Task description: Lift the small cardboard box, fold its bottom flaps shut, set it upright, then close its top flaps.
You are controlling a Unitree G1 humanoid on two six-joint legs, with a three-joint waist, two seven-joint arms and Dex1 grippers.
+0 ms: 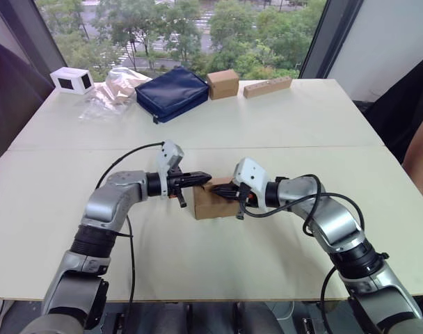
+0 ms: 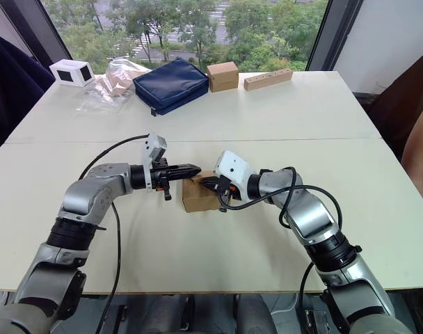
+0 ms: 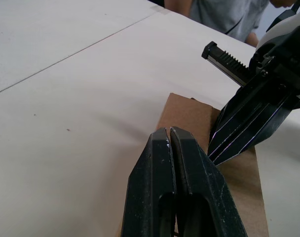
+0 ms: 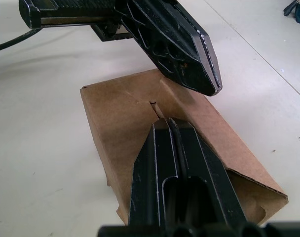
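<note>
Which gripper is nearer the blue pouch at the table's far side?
Left. The left gripper sits shut over the small cardboard box, on the blue pouch's side. The right gripper, also shut, lies on the box's top, slightly farther away.

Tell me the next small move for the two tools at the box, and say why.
Probably press both tools down a little to seat the top flaps. The small cardboard box stands on the table, the shut left tool and shut right tool both rest over its top, and the right wrist view shows a flap seam there with one end flap not yet flat.
</note>
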